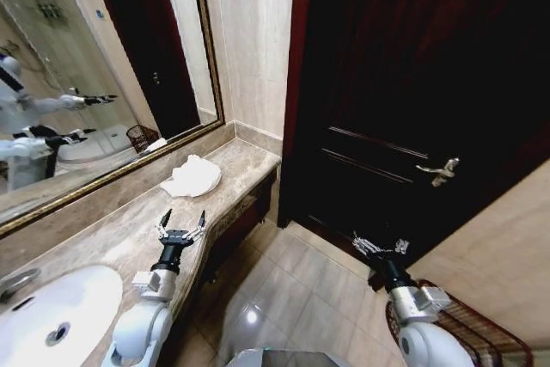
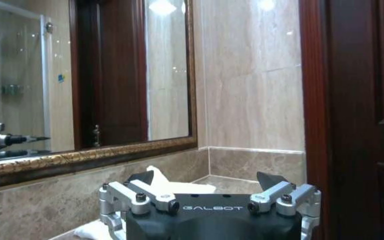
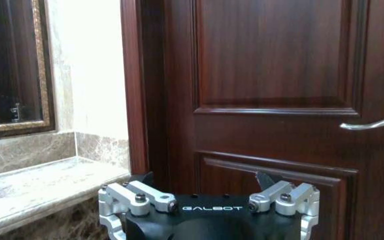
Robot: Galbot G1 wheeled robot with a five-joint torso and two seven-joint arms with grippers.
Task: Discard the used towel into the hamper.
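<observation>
1. The left gripper (image 1: 182,219) is held over the front edge of the marble counter (image 1: 112,238), fingers spread wide with nothing between them. In the left wrist view the same gripper (image 2: 207,178) is seen with both dark fingertips well apart.
2. The right gripper (image 1: 379,245) is held above the tiled floor (image 1: 301,290), jaws parted and empty; in the right wrist view (image 3: 205,178) the fingertips stand well apart.
3. The hamper (image 1: 468,328), a dark red-brown wire basket, is found on the floor just behind and outboard of the right gripper, against the wall, beside that arm's wrist.
4. A white sink basin (image 1: 51,311) is set in the counter behind and to the left of the left gripper.
5. The white towel (image 1: 192,178) is seen crumpled on the counter ahead of the left gripper, apart from it, near the counter's far end. Part of it is visible past the fingertips in the left wrist view (image 2: 178,186).
6. A framed mirror (image 1: 86,58) is mounted on the wall beyond the towel; both arms are reflected in it.
7. A dark wooden door (image 1: 412,100) with a metal lever handle (image 1: 438,170) is noted ahead of the right gripper, farther off.
</observation>
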